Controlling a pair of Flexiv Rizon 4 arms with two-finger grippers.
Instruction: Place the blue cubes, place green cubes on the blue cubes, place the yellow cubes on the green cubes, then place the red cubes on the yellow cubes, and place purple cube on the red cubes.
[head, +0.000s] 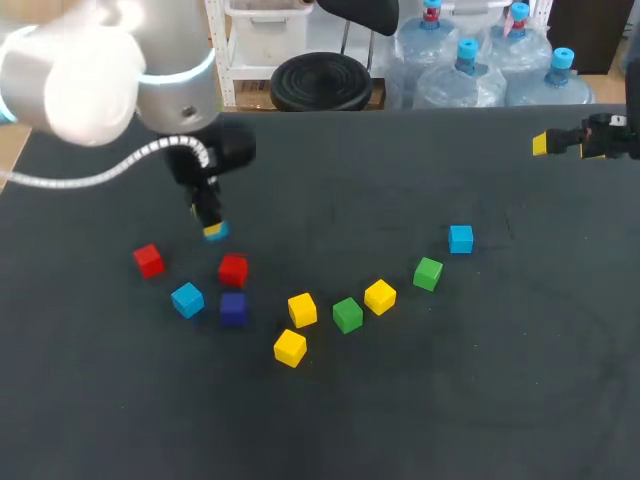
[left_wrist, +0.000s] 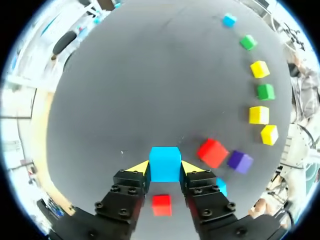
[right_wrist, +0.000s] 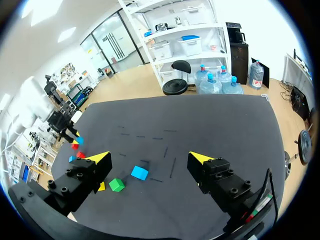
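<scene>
Blue cube (left_wrist: 165, 164) clamped between the fingers of the left gripper (head: 211, 224), raised off the tabletop (head: 450, 400) near a red cube (head: 233, 269), a purple cube (head: 233, 308) and a second blue cube (head: 187, 299). Yellow cubes (head: 302, 309) and green cubes (head: 347, 314) trail toward a third blue cube (head: 461, 238). The right gripper (right_wrist: 150, 159), fingers wide, hangs well apart at the tabletop's far right.

the worktop (head: 420, 420) is covered in a dark, matt sheet that looks like cloth and faintly rough. the blue cube (left_wrist: 165, 163) gripped by the left hand (left_wrist: 165, 168) is seen to be smooth and evenly coloured, with a soft sheen. its black fingers (left_wrist: 122, 192) are matt and set with small screw heads. the left arm (head: 90, 70) is cased in a glossy white shell.
</scene>
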